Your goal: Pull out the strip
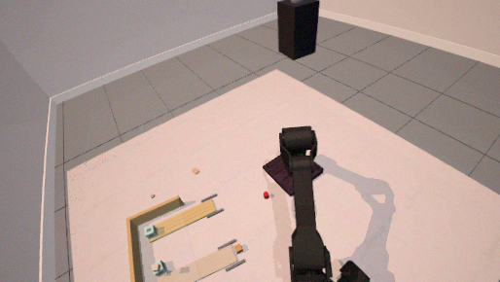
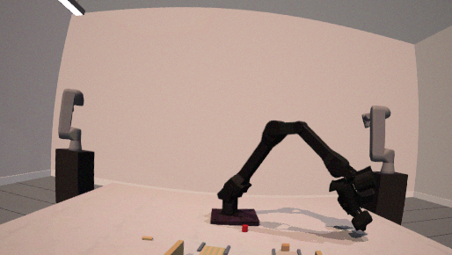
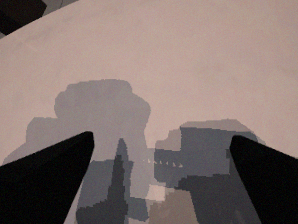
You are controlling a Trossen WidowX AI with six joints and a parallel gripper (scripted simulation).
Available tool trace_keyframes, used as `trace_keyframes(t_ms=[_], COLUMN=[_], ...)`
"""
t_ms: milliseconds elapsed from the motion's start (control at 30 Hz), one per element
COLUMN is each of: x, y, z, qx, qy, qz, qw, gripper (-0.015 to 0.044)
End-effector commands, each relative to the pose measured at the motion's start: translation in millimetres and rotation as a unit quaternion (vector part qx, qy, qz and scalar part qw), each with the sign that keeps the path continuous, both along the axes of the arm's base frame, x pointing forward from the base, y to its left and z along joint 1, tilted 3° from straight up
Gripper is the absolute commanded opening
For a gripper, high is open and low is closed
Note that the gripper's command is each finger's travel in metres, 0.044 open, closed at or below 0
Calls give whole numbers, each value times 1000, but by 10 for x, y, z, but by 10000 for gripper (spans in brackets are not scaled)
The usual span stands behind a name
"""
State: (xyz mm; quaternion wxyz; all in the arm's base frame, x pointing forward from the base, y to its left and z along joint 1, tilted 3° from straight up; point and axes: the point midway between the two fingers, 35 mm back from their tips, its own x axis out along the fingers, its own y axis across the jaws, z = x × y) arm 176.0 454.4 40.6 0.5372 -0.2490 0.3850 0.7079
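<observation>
A striped yellow strip [image 1: 187, 220] [image 2: 214, 251] lies between short grey rails, with a teal cube [image 1: 150, 230] at its far left end in the top view; a small square mark shows on that cube. A plain pale strip [image 1: 211, 265] lies nearer the bottom edge, with a second teal cube [image 1: 160, 267] at its left end, a pinkish patch on top. Which is the labelled cube is too small to tell. My gripper [image 3: 163, 141] [image 2: 361, 222] is open and empty, low over the table on the arm's far side from both strips.
An L-shaped wooden wall [image 1: 133, 243] [image 2: 175, 249] borders the strips. An orange block [image 1: 238, 248] [image 2: 285, 247] sits at the pale strip's rail end. A red cube [image 1: 266, 194] [image 2: 244, 228] lies near the arm's base. Another orange block [image 1: 196, 170] [image 2: 147, 237] lies beyond the wall.
</observation>
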Motion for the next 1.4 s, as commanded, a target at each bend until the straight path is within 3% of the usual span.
trace_keyframes(t_ms=[0,467,567,800,1000,1167,1367], x=[-1,-29,177,930,1303,1411,1292], y=[1,3,-149,-1056,-1979,-2794,-3799], z=[25,489,583,1099,1436,1636,1773], qx=[0,0,5,14,23,33,50], qy=[0,0,-18,-87,-140,-182,-230], qz=[0,0,-37,-225,-387,-519,-671], qw=[1000,1000,999,970,911,834,703], gripper=[400,400,400,400,400,400,400])
